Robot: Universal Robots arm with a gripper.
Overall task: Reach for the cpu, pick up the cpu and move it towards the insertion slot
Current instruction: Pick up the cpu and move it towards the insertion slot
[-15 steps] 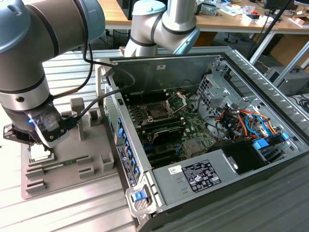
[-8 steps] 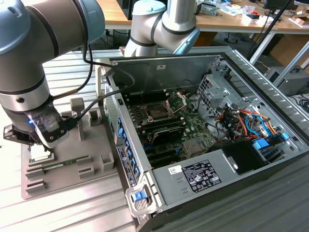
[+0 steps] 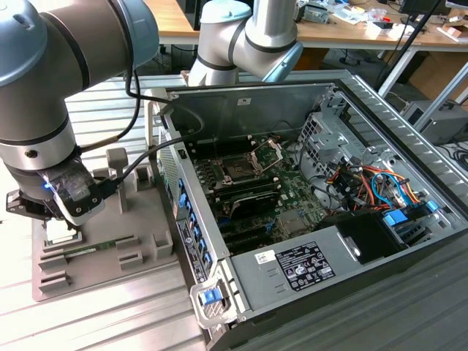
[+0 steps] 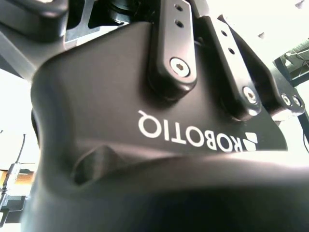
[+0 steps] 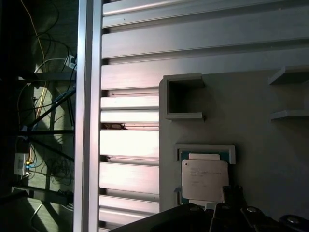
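The cpu, a small silvery-white square chip, lies flat in a shallow pocket of the grey tray. In the first wrist view the black gripper hangs just above it and overlaps its near corner. In the exterior view the gripper sits low over the tray at the exterior view's left, with a pale corner of the cpu showing under it. The insertion slot, a square socket with a dark centre and its metal frame hinged up, lies on the green board inside the open computer case, well to the exterior view's right of the gripper.
The tray carries raised grey blocks and a green memory stick. The case wall stands between tray and board. Inside are black memory slots, coloured cables and a labelled power supply. The table is slatted aluminium.
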